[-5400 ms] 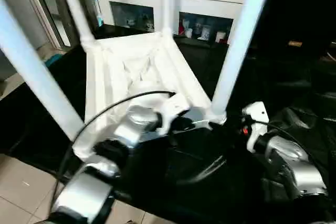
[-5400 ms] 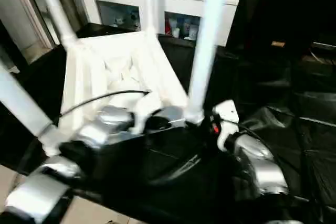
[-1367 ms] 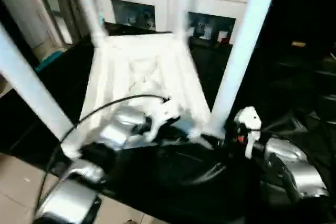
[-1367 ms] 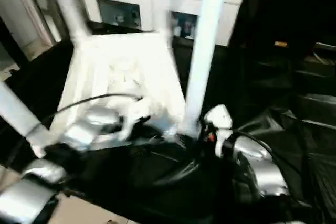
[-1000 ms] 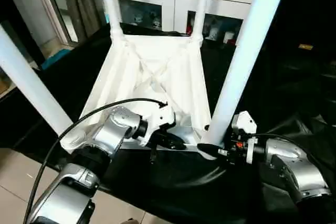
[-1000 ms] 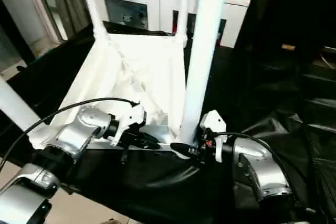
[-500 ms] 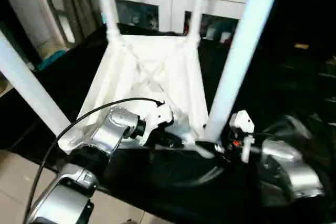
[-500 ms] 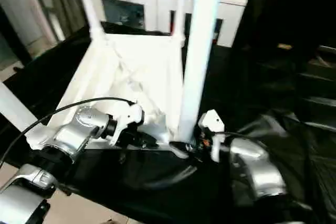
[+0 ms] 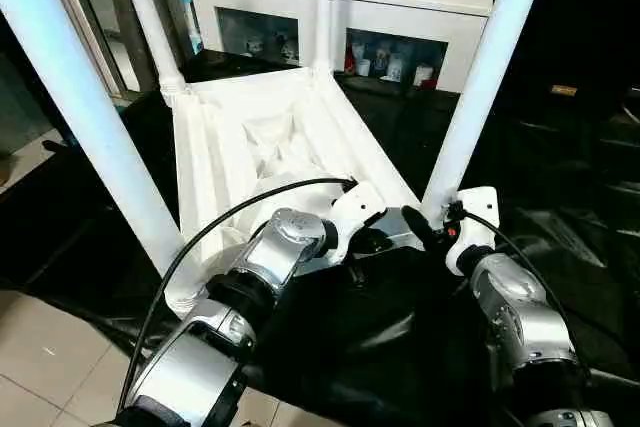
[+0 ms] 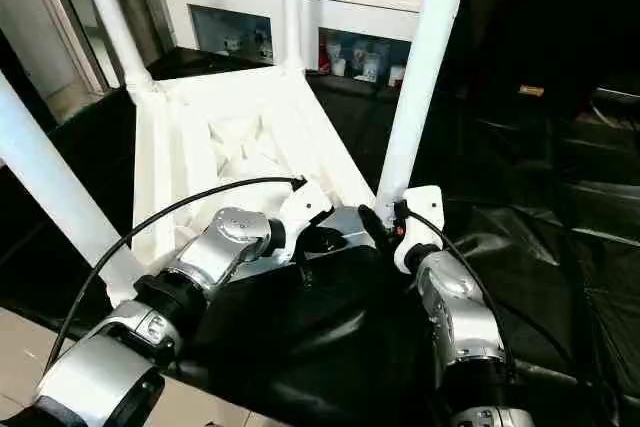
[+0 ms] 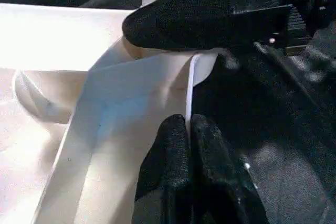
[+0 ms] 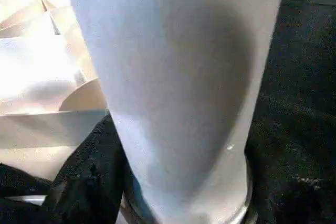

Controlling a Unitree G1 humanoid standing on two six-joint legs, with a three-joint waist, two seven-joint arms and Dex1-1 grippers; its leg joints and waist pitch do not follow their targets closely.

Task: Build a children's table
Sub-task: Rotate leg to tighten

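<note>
**Both arms are close to the near right leg**

Since a second ago the left gripper point(image 9: 385, 237) has kept its place on the near rim beside the right-hand corner, and the right gripper point(image 9: 425, 219) has drawn in against the base of the leg there.

Upside down on the black-covered counter point(image 9: 560, 177) lies the children's table point(image 9: 250, 147), its ribbed underside facing up and all four legs standing in the corner sockets. It lies askew, with one corner pointing toward the white cabinet point(image 9: 400, 7) beyond the counter's far edge.

In the left wrist view the left gripper's jaws are pressed together on the thin upright rim of the top at its near edge, just beside the corner socket. The right gripper's jaws stand apart around the foot of the near right leg point(image 9: 480, 87); one black finger point(image 11: 205, 22) lies across the socket, and the leg looms close in the right wrist view.
</note>
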